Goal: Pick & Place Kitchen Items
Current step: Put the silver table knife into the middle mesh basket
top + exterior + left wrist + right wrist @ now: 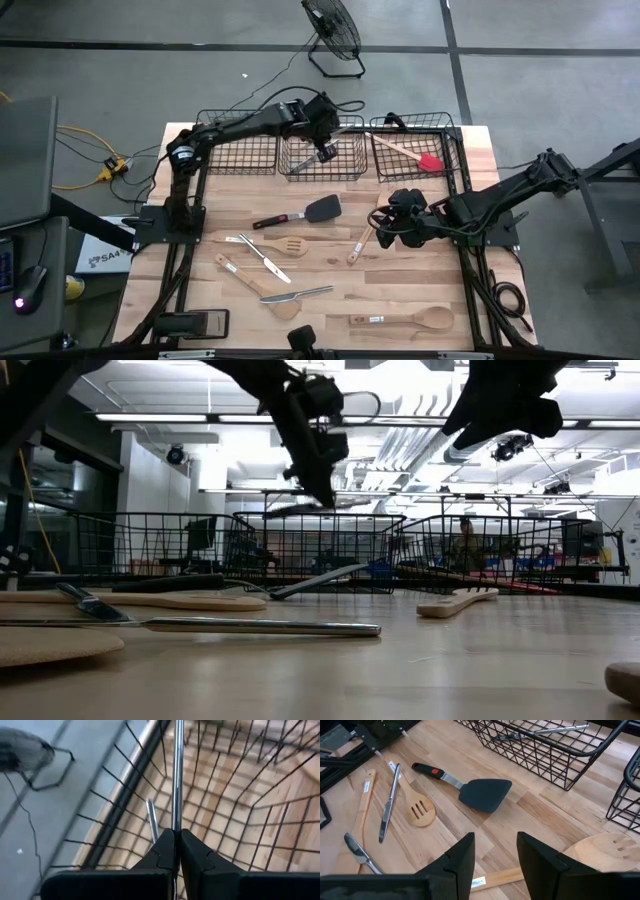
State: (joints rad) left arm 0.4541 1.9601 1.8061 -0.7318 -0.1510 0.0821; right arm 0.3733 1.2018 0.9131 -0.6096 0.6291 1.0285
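- The left end effector (325, 128) hangs over the middle black wire basket (322, 162), its fingers (192, 855) pressed onto a slim silver metal utensil (176, 775) (a knife, by the look of its plain handle).
- That utensil's long axis runs about level across the fingers, above the basket; a second silver piece (151, 818) lies below it in the basket, nearly parallel.
- The right end effector (492, 857) hovers above the wooden tabletop (400, 290) with its fingers spread and nothing between them.
- Ahead of it lies a black flat-headed turner (479, 791), its black handle with a red spot pointing away toward the left arm's side.
- Just under the right end effector sits a light wooden slotted spatula (600, 849), its handle passing below the fingers.
- Farther off lie a smaller slotted wooden spatula (419, 807) and a silver table knife (388, 805), side by side and roughly parallel.
- A red-headed spatula with a wooden handle (414, 154) rests slantwise in the basket nearest the right arm (head toward the tabletop's edge).
- A large wooden spoon (405, 320) lies along the near edge, bowl toward the right arm's side.
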